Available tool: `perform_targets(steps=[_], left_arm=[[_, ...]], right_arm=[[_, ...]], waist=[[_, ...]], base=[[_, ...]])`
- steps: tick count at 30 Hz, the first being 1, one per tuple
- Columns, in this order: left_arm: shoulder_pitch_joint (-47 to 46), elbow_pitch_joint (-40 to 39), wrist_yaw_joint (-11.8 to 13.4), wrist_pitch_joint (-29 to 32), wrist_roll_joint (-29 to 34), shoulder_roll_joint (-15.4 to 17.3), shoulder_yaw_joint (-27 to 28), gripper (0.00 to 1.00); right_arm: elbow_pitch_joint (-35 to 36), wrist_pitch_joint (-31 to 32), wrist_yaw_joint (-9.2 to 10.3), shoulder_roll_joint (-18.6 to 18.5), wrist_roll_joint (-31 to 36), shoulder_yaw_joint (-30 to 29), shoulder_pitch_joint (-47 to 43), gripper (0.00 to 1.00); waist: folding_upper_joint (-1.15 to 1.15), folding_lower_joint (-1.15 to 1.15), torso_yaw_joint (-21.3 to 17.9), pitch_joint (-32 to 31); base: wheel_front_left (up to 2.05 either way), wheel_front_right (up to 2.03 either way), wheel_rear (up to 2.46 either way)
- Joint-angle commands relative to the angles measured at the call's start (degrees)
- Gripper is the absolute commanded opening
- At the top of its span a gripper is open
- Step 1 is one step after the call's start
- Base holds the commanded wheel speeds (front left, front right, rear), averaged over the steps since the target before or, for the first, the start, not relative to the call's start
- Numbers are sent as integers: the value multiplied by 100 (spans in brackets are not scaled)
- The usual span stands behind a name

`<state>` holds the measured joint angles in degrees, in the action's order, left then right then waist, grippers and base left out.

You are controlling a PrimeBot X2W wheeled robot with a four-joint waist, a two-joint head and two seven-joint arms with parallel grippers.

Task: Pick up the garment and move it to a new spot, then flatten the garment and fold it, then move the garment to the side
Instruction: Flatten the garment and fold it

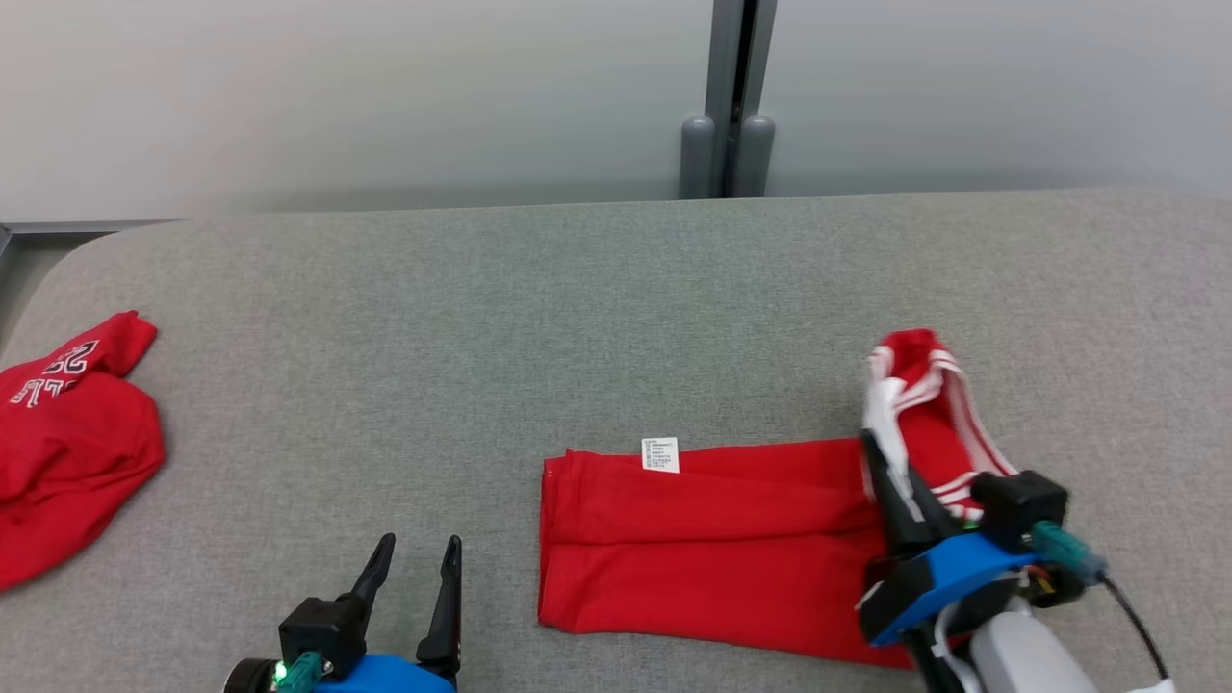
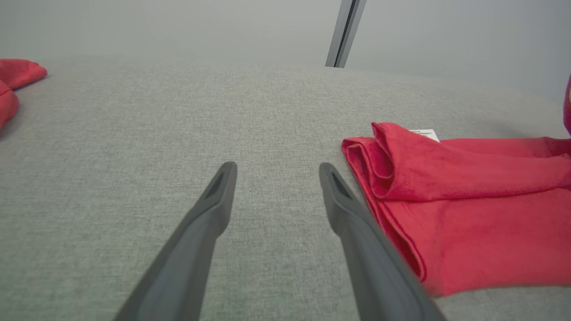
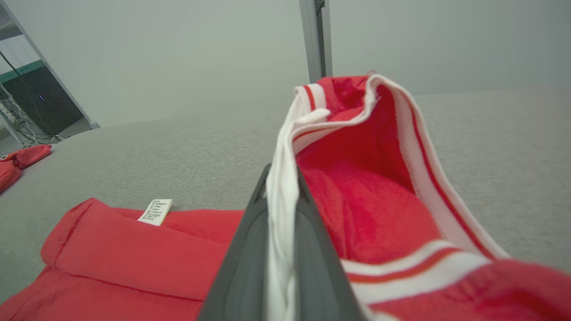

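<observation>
The garment (image 1: pixel 712 539) is red and lies folded into a long band on the grey table (image 1: pixel 481 318), with a white label (image 1: pixel 660 454) on its far edge. Its right end, trimmed with white stripes (image 1: pixel 938 385), is raised off the surface. My right gripper (image 1: pixel 871 445) is shut on that striped hem; in the right wrist view the white edge (image 3: pixel 282 200) is pinched between the dark fingers (image 3: pixel 250 249) of the right gripper (image 3: pixel 283 178). My left gripper (image 1: pixel 420 544) is open over bare table just left of the garment's (image 2: pixel 468 200) left fold, the left gripper (image 2: pixel 277 167) holding nothing.
A second red garment (image 1: pixel 67 452) with white lettering lies crumpled at the table's far left edge. A grey post (image 1: pixel 729 96) stands against the wall behind the table. Open grey surface stretches between the two garments and toward the back.
</observation>
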<state>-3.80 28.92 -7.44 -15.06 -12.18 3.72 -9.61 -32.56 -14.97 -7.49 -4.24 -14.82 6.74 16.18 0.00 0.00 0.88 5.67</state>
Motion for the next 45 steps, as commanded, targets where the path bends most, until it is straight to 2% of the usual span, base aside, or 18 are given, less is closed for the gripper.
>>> perform_targets(steps=[1,6,14,15,16,19,22,27,32,36,39,45], left_arm=[[15,11,-7,-15,-5,3,-6,100],[0,49,-7,-14,-25,-7,-115,100],[-72,119,-7,-15,-49,4,-168,100],[-68,133,-7,-15,-53,15,-154,100],[-66,143,-7,-15,-58,22,-154,100],[-26,154,-7,-15,-61,21,-113,100],[40,157,-7,-15,-50,18,-49,100],[80,84,-7,-15,15,-1,118,100],[62,-19,-7,-15,103,-25,268,100],[92,-78,-6,-15,206,-43,396,100],[138,-100,-5,-14,266,-54,483,100],[281,-101,-5,-14,386,-67,593,100]], right_arm=[[109,41,0,34,-191,295,-70,0],[265,227,0,107,-623,1247,105,0],[-95,274,0,125,-1222,2494,576,0],[-172,272,0,123,-1303,2600,629,38],[-205,250,0,126,-1406,2714,681,100],[-288,136,0,121,-1631,2890,818,100],[-396,26,0,122,-1580,2826,904,100],[-437,-23,0,121,-1063,2012,782,100],[-96,-26,0,126,-312,912,279,100],[169,-27,0,129,78,274,-178,100],[294,-27,0,127,194,-64,-463,100],[305,-27,0,127,362,-302,-861,100]], waist=[[0,0,53,-6],[0,0,244,-24],[0,0,655,-13],[0,0,693,-15],[0,0,728,-19],[0,0,776,-40],[0,0,739,-88],[0,0,537,-187],[0,0,301,-276],[0,0,141,-331],[0,0,52,-370],[0,0,-9,-447]], base=[[0,0,0],[0,0,0],[0,0,0],[0,0,0],[0,0,0],[0,0,0],[0,0,0],[0,0,0],[0,0,0],[0,0,0],[0,0,0],[0,0,0]])
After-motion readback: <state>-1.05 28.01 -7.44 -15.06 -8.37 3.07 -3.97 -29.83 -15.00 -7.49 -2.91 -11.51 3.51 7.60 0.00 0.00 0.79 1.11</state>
